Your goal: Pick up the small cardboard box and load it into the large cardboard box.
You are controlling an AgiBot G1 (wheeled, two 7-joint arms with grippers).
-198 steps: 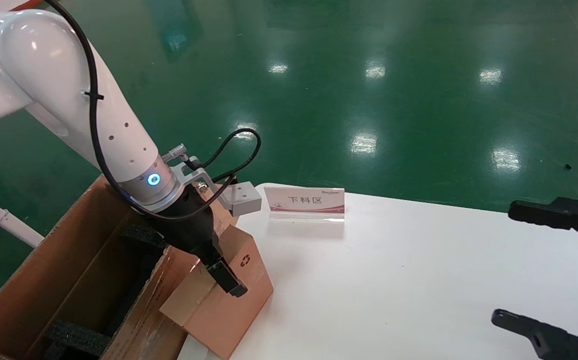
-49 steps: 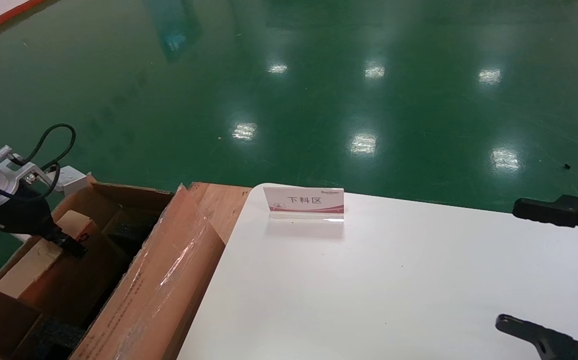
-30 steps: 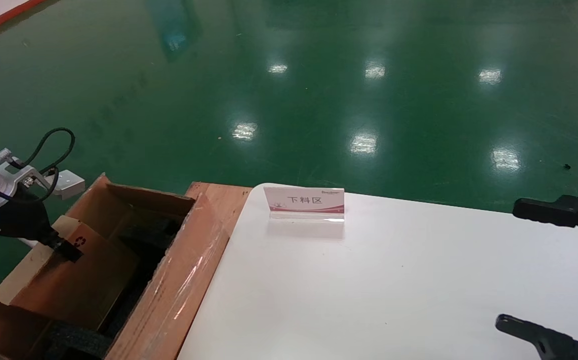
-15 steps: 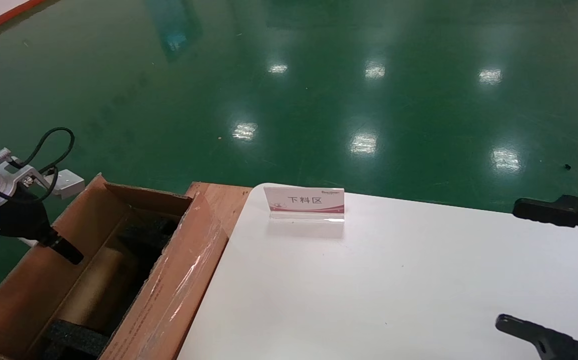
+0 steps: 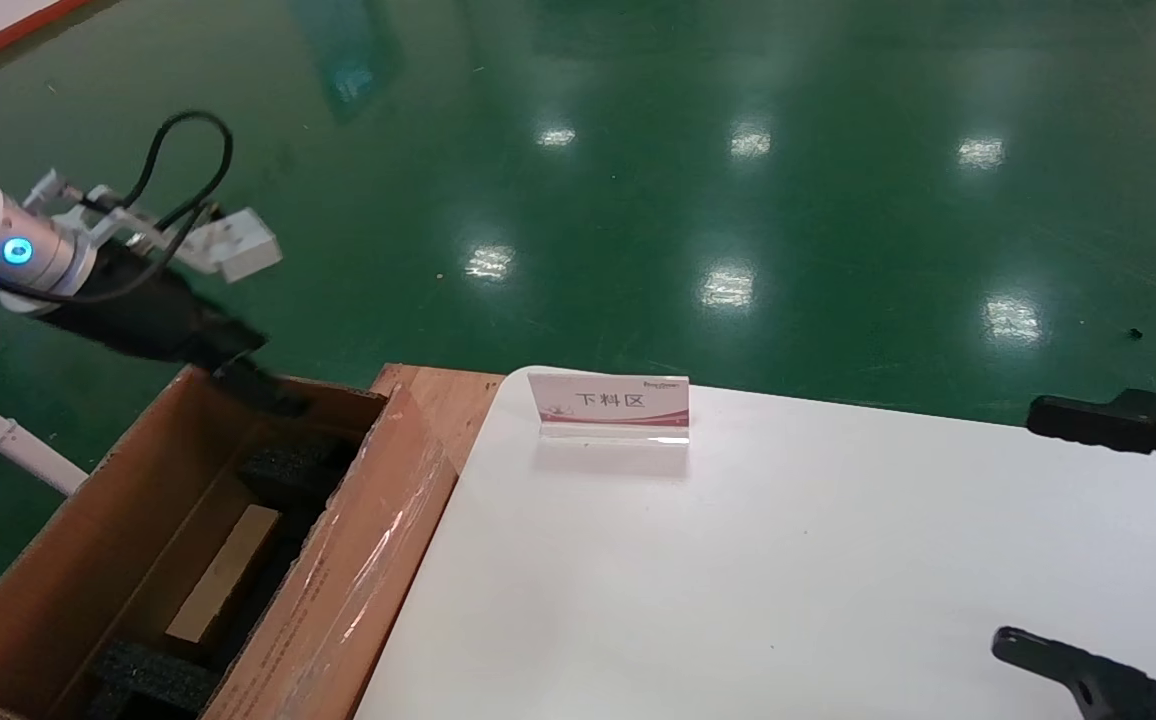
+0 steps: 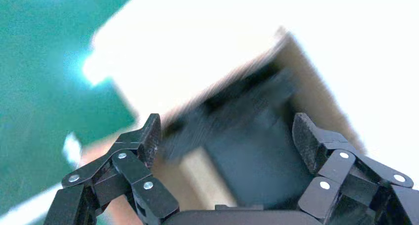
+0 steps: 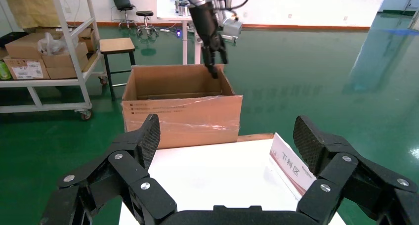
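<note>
Cardboard makes up both boxes here, so both look stiff and dry, not slippery. On the far left, the left gripper (image 5: 273, 395) hangs over the far end of the large cardboard box (image 5: 358, 560). Its fingers (image 6: 150, 136) are spread wide apart and hold nothing.

Down inside the big carton lies the small cardboard box (image 5: 223, 572). Only a pale tan edge of it shows, between the black foam blocks (image 5: 298, 465). It sits well below the open fingers and nearer the robot, not touching them. It looks light and flat. A good place to hold it would be across its thin sides, but it is already in, so the job looks done.

To the right is the white table (image 5: 788, 560) with a small sign (image 5: 610, 405). Far right, the right gripper (image 5: 1108, 535) waits over the table, wide open and empty.
</note>
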